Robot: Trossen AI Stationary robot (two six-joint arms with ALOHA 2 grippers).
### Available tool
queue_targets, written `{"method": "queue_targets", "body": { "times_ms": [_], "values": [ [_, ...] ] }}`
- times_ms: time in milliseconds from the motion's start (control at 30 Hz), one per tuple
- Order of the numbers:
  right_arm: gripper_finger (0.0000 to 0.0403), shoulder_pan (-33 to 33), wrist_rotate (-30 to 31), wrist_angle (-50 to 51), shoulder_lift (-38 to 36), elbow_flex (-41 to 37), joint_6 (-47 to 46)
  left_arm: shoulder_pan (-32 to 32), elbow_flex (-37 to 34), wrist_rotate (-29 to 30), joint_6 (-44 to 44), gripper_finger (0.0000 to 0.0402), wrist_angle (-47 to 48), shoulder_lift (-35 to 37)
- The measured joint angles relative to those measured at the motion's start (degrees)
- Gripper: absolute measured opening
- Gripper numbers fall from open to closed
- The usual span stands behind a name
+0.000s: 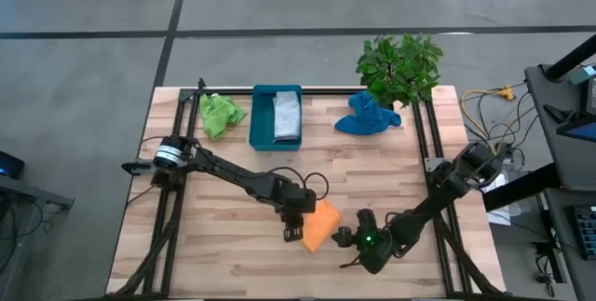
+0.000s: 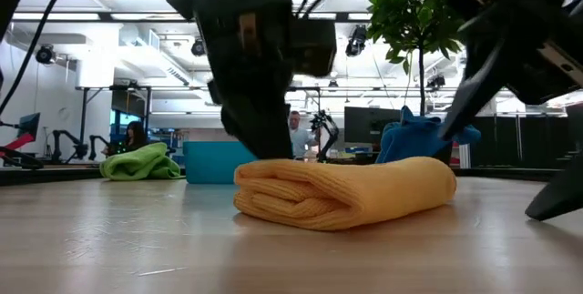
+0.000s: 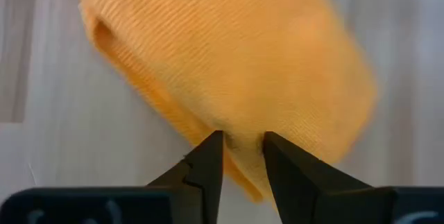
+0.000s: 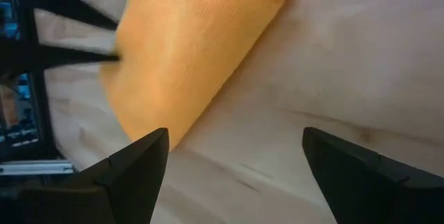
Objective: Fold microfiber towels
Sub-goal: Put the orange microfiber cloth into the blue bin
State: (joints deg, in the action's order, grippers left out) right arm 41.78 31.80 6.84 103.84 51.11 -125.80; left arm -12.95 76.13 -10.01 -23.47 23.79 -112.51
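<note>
The orange microfiber towel [image 1: 323,224] lies folded in a thick bundle on the table's near middle [image 2: 351,189]. My left gripper [image 1: 296,225] stands at the towel's left edge, its fingers drawn close with orange cloth between the tips [image 3: 241,141]. My right gripper [image 1: 346,239] is open just right of and nearer than the towel, nothing between its fingers [image 4: 232,141]. A lime green towel [image 1: 221,115] and a blue towel [image 1: 368,116] lie crumpled at the far side. A grey towel [image 1: 286,115] lies folded in the teal tray [image 1: 261,119]. My left gripper pinches the folded orange towel at its left edge [image 3: 243,156] between its two fingertips. The fingers slant down from the table's left and far side. The bundle's several layers show in the low view. The towel lies flat on the table under the hold.
A potted plant [image 1: 400,63] stands at the far right corner, right behind the blue towel. Black frame rails [image 1: 168,198] run along the table's left and right sides. Bare wood [image 1: 214,236] lies near and left of the orange towel.
</note>
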Motion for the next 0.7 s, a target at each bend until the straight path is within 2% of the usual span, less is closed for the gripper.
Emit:
{"method": "queue_targets", "body": {
  "times_ms": [333, 700],
  "values": [
    [0.0326, -3.2, 0.3, -2.6, 0.6, -1.5, 0.0, 0.1, -0.7, 1.6, 0.2, 0.0028, 0.0, -2.2],
    [0.0326, -6.3, 0.8, -3.4, 1.1, -1.6, 2.0, 0.1, -0.8, 1.6, 0.2, 0.0019, -1.6, -3.2]
  ]
}}
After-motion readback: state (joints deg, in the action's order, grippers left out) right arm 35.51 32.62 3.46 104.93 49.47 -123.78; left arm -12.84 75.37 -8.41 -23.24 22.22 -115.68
